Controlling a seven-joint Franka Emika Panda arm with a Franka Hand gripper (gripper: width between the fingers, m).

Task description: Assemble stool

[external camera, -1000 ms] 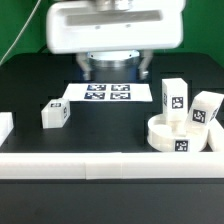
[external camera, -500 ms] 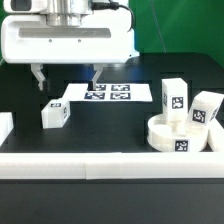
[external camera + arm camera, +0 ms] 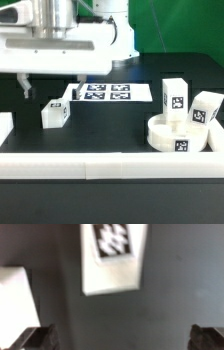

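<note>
Gripper (image 3: 51,88) empty, jaws spread wide; loose leg (image 3: 55,114) lies on its side just below the fingertips, between them, not touching; the wrist view shows its long axis square to the closing line, so the fingers would likely meet its long flanks; seat (image 3: 182,138) and two other legs (image 3: 174,98) sit well beyond the finger on the exterior view's right.

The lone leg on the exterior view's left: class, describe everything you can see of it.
The lone leg is a short, blocky white piece, seemingly plastic, with black-and-white square tags on its top and right side. It rests on the black table, apart from the marker board. Nothing grips it: the gripper hangs over it, jaws open.
</note>
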